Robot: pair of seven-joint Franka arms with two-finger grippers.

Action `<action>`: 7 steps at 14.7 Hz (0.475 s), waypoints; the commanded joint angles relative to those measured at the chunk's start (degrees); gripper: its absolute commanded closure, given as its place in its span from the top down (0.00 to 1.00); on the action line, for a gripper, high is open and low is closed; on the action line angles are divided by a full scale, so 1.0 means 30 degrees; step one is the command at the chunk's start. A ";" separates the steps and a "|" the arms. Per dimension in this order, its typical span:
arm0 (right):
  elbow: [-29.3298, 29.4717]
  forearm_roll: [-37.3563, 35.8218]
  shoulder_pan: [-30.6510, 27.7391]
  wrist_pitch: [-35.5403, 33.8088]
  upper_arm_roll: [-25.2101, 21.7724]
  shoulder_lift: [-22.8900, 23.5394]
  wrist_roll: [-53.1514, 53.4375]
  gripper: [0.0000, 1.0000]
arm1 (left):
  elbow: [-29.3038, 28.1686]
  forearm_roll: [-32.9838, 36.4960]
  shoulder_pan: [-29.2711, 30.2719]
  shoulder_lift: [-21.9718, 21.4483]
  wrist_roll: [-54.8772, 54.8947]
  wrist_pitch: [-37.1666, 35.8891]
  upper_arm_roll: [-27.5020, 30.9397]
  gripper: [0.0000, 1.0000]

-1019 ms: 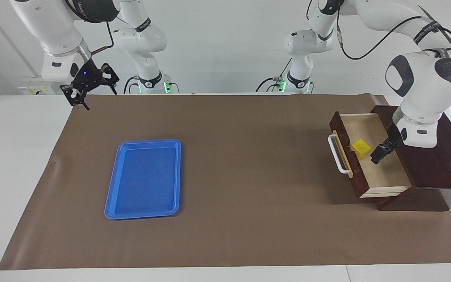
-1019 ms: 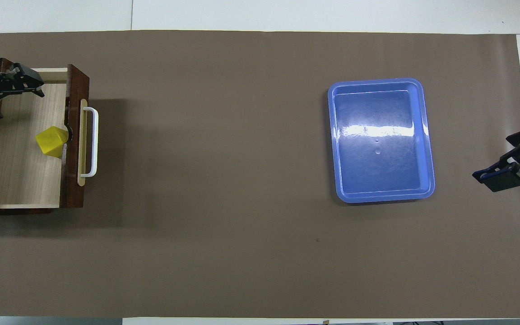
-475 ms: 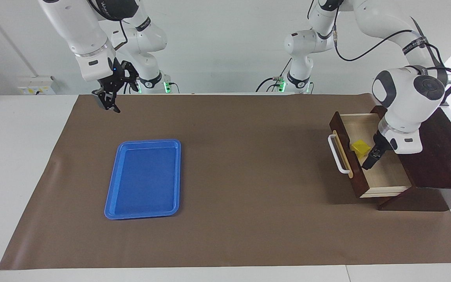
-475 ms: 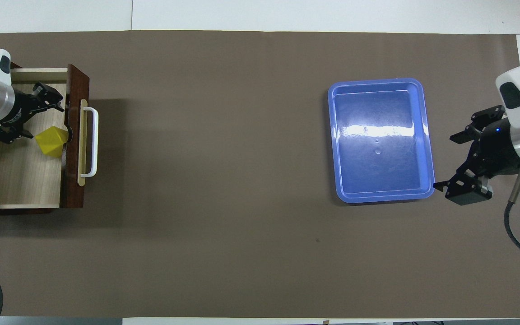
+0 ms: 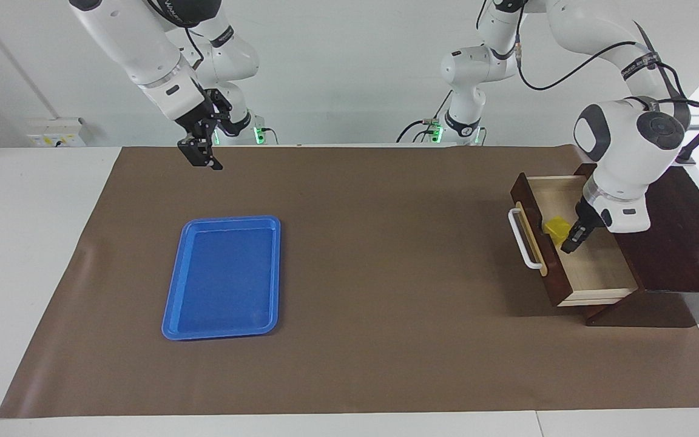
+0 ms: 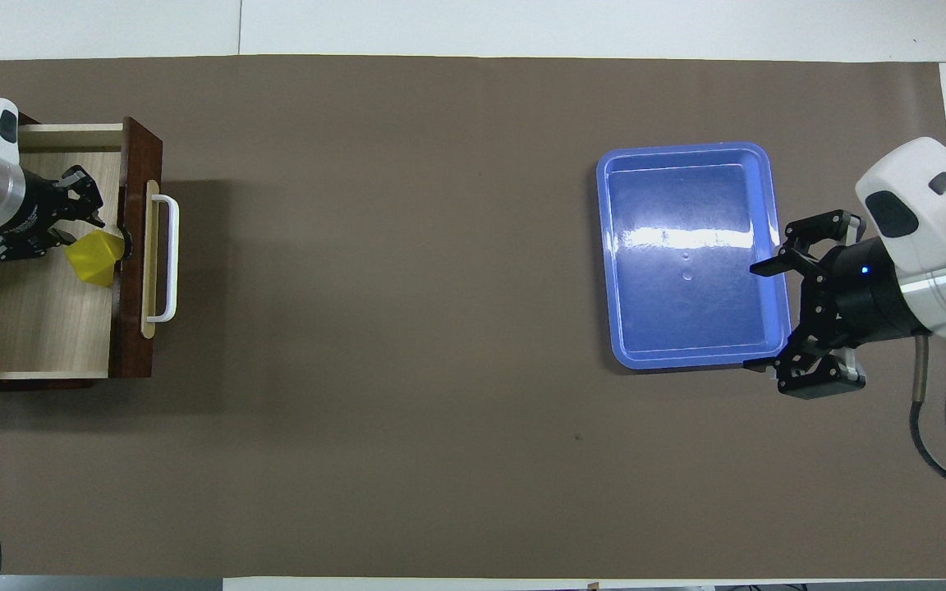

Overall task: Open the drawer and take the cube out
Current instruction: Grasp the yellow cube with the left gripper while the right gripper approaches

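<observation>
In the facing view, we see the drawer (image 5: 574,243) pulled open at the left arm's end of the desk (image 5: 386,273), the cube (image 5: 557,227) inside against its front wall. The left claw (image 5: 570,244) has shifted slightly and sits beside the cube; we cannot tell its fingers' state. The right claw (image 5: 202,155) has swung inward, still raised.

In the overhead view, the right claw (image 6: 785,316) now spreads open over the tray (image 6: 691,156) edge. The left claw (image 6: 58,217) reaches the cube (image 6: 95,256), so we judge the grasp is imminent.
</observation>
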 commanded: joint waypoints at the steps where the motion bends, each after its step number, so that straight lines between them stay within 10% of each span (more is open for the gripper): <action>1: -0.1529 0.1580 0.0395 0.0558 0.0082 -0.0953 -0.1767 1.00 | -0.0323 -0.0246 -0.0134 -0.0531 -0.0108 -0.0688 0.0100 0.00; 6: -0.2492 0.2727 0.1858 0.1930 0.0082 -0.0865 -0.4112 1.00 | 0.1644 -0.0246 0.0130 0.0085 0.1002 -0.2246 0.0158 0.00; 7: -0.2699 0.2872 0.2152 0.2254 0.0082 -0.0923 -0.4175 1.00 | 0.1526 -0.0246 0.0130 0.0056 0.1035 -0.2157 0.0158 0.47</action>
